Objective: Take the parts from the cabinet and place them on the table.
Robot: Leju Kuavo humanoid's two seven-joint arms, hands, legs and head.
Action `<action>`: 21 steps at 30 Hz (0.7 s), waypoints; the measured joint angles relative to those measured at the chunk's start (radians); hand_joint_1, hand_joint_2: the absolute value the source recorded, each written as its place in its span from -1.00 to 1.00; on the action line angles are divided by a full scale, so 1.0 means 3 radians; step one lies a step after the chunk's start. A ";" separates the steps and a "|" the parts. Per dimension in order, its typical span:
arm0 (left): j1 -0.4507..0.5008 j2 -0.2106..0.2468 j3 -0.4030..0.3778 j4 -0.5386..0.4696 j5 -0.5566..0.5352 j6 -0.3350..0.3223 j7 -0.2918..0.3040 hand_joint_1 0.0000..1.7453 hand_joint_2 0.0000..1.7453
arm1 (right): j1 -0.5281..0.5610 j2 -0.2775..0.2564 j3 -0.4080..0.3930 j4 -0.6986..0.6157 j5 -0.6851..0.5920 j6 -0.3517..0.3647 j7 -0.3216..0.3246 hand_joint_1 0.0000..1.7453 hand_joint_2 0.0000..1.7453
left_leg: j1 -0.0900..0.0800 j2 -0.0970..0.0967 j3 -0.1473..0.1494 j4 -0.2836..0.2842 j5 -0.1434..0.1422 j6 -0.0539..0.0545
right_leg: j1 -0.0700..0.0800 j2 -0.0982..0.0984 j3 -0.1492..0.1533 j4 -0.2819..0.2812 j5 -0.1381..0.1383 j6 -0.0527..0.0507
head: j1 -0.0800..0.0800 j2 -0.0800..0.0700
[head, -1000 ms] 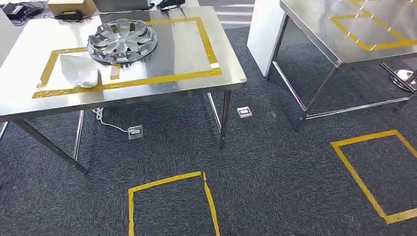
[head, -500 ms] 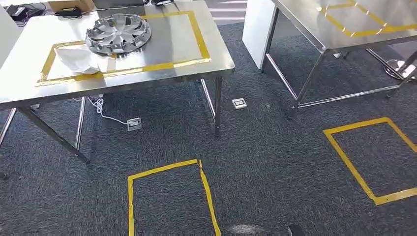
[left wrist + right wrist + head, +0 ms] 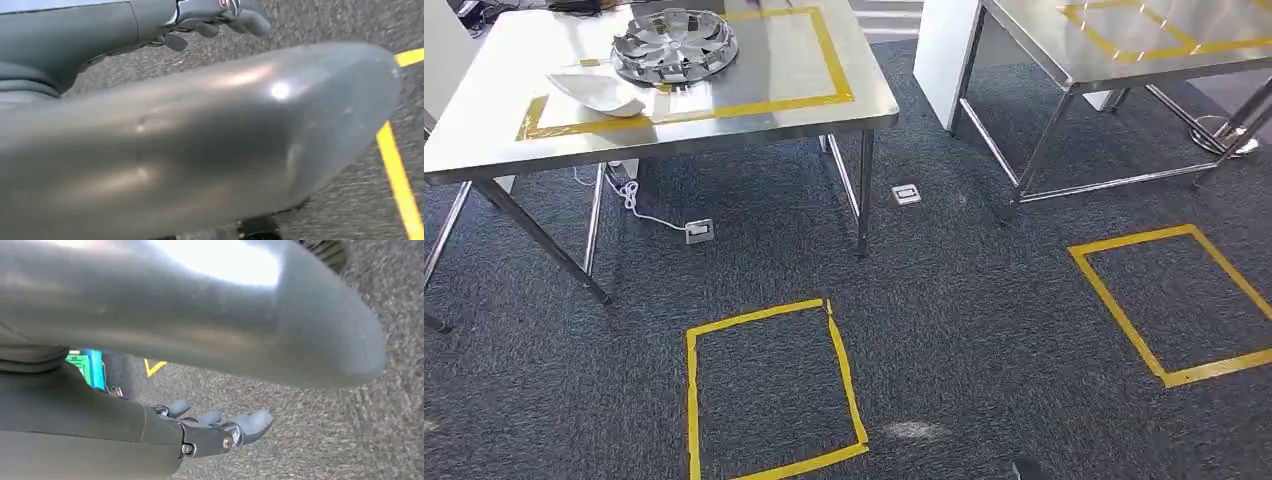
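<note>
On the near table (image 3: pixel 724 135), at the upper left of my head view, I see two parts lying inside a rectangle of yellow tape (image 3: pixel 829 60): a silver hubcap (image 3: pixel 674 45) toward the far side and a white curved part (image 3: pixel 599 92) just beside it, nearer the front left corner. The two look close together; I cannot tell whether they touch. A second steel table (image 3: pixel 1124 65) stands well apart to the right, with its own yellow tape outline on top.

Below the near table a white cable (image 3: pixel 629 200) runs down to a floor socket (image 3: pixel 699 231), and another socket (image 3: pixel 907 194) sits on the dark carpet (image 3: pixel 964 300) near the table leg. Two yellow tape squares mark the carpet, one in front of me (image 3: pixel 769 390) and one off to the right (image 3: pixel 1169 300).

From the left wrist camera I see my left hand (image 3: pixel 215 17) over the carpet, fingers loosely extended and apart, with nothing in it. The right wrist camera shows my right hand (image 3: pixel 215 430) the same way: fingers spread, empty, carpet beyond. Both views are partly blocked by a smooth grey curved surface close to the lens.
</note>
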 joint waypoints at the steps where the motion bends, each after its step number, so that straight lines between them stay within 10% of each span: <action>1: -0.0003 -0.0001 0.0000 0.0001 0.0024 -0.0002 0.0008 -1.00 -1.00 | 0.0001 0.0000 0.0000 0.0000 -0.0001 -0.0001 0.0000 -1.00 -1.00 | 0.0003 0.0010 -0.0003 -0.0005 0.0031 -0.0025 | 0.0016 0.0012 0.0042 -0.0086 -0.0036 -0.0035 | 0.0002 0.0000; 2: -0.0004 -0.0001 0.0000 0.0003 0.0051 -0.0004 0.0024 -1.00 -1.00 | 0.0006 0.0003 0.0000 0.0000 -0.0005 -0.0008 0.0015 -1.00 1.00 | 0.0005 0.0014 0.0005 -0.0016 0.0064 -0.0042 | 0.0024 0.0012 0.0002 -0.0091 -0.0014 -0.0049 | -0.0004 0.0000; 4: 0.0012 0.0004 0.0000 0.0005 0.0093 -0.0006 0.0043 -1.00 -1.00 | 0.0010 0.0003 0.0000 0.0000 -0.0015 -0.0020 0.0046 -1.00 1.00 | 0.0002 0.0010 0.0000 -0.0042 0.0129 -0.0089 | 0.0020 0.0007 -0.0035 -0.0085 0.0031 -0.0105 | -0.0011 0.0000; 6: 0.0042 0.0024 0.0001 0.0016 0.0122 -0.0029 0.0077 -1.00 -1.00 | 0.0000 0.0006 0.0000 0.0000 -0.0015 -0.0042 0.0084 -1.00 1.00 | 0.0019 -0.0009 -0.0065 0.0098 -0.0119 -0.0110 | 0.0006 -0.0019 -0.0110 -0.0099 0.0111 -0.0174 | -0.0060 0.0000; 7: 0.0051 0.0024 0.0001 0.0019 0.0126 -0.0042 0.0081 -1.00 1.00 | 0.0003 0.0006 0.0000 0.0000 -0.0015 -0.0048 0.0087 -1.00 1.00 | 0.0022 -0.0015 -0.0127 0.0307 -0.0338 -0.0118 | 0.0007 -0.0019 -0.0151 -0.0099 0.0139 -0.0186 | -0.0112 0.0000; 9: 0.0066 0.0031 0.0004 0.0022 0.0164 -0.0181 0.0076 -1.00 1.00 | 0.0007 0.0006 -0.0001 0.0000 -0.0015 -0.0057 0.0092 -1.00 1.00 | 0.0021 -0.0015 -0.0209 0.0761 -0.0617 -0.0135 | 0.0016 -0.0030 -0.0236 -0.0096 0.0208 -0.0190 | -0.0151 0.0000; 11: 0.0087 0.0050 0.0005 0.0028 0.0165 -0.0351 0.0102 -1.00 1.00 | 0.0006 0.0006 -0.0001 0.0000 -0.0022 -0.0075 0.0122 -1.00 1.00 | 0.0021 -0.0015 -0.0194 0.1006 -0.0475 -0.0131 | 0.0027 -0.0040 -0.0331 -0.0083 0.0280 -0.0185 | -0.0182 0.0000; 14: 0.0103 0.0067 0.0006 0.0033 0.0172 -0.0406 0.0191 -1.00 1.00 | 0.0005 0.0006 -0.0004 0.0000 -0.0024 -0.0102 0.0139 -1.00 1.00 | 0.0005 -0.0014 0.0279 0.0442 -0.0222 -0.0064 | 0.0047 -0.0046 -0.0449 -0.0055 0.0367 -0.0168 | -0.0197 0.0000; 16: 0.0127 0.0090 0.0006 0.0032 0.0162 -0.0411 0.0224 -1.00 1.00 | 0.0010 0.0001 0.0030 -0.0033 -0.0085 -0.0109 0.0143 -1.00 1.00 | -0.0020 0.0003 0.0653 -0.0123 -0.0449 -0.0027 | 0.0055 -0.0052 -0.0472 -0.0036 0.0402 -0.0137 | -0.0196 0.0000; 18: 0.0178 0.0097 0.0006 0.0032 0.0197 -0.0441 0.0214 -1.00 1.00 | 0.0012 -0.0018 0.0141 -0.0084 -0.0213 -0.0117 0.0122 -1.00 1.00 | -0.0036 0.0002 0.0608 -0.0140 -0.0443 -0.0006 | 0.0032 -0.0054 -0.0478 -0.0049 0.0449 -0.0095 | -0.0205 0.0000; 20: 0.0241 0.0104 0.0004 0.0023 0.0247 -0.0479 0.0193 -1.00 1.00 | 0.0034 -0.0033 0.0263 -0.0116 -0.0355 -0.0121 0.0107 -1.00 1.00 | -0.0036 0.0009 0.0603 -0.0155 -0.0433 -0.0004 | 0.0046 -0.0043 -0.0488 -0.0038 0.0341 -0.0157 | -0.0203 0.0000; 21: 0.0263 0.0113 0.0004 0.0014 0.0274 -0.0489 0.0175 -1.00 1.00 | 0.0056 -0.0042 0.0326 -0.0131 -0.0417 -0.0122 0.0088 -1.00 1.00 | -0.0042 0.0008 0.0598 -0.0151 -0.0431 0.0007 | 0.0042 -0.0041 -0.0483 -0.0051 0.0371 -0.0125 | -0.0205 0.0000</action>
